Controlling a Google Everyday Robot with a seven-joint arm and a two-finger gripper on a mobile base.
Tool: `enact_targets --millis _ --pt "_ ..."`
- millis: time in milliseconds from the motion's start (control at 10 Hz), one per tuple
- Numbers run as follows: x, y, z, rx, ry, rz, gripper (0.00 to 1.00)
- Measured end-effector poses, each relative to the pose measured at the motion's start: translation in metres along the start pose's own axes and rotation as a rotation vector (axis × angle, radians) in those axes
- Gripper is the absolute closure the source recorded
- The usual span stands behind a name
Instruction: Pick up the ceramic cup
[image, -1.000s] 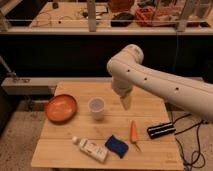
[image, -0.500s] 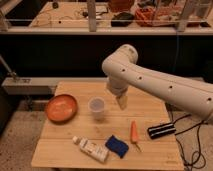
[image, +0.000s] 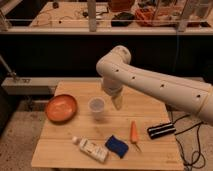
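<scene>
The ceramic cup (image: 97, 108), small, pale and without a handle, stands upright near the middle of the wooden table (image: 150, 107). My gripper (image: 117, 102) hangs from the white arm just right of the cup, well above the height of its rim. Nothing is in the gripper.
An orange-brown bowl (image: 61, 108) sits left of the cup. Near the front edge lie a white tube (image: 91, 148), a blue sponge (image: 117, 146) and a carrot (image: 134, 133). A black object (image: 161, 130) with cables lies at the right edge. A dark counter stands behind the table.
The arm has moved a little left, bringing the gripper slightly closer to the cup. The objects on the table have not moved.
</scene>
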Motion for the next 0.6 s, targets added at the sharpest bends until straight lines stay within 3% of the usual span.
enact_targets --millis 600 --pt "-0.012 -0.005 0.021 -0.008 -0.032 -0.059 0.2"
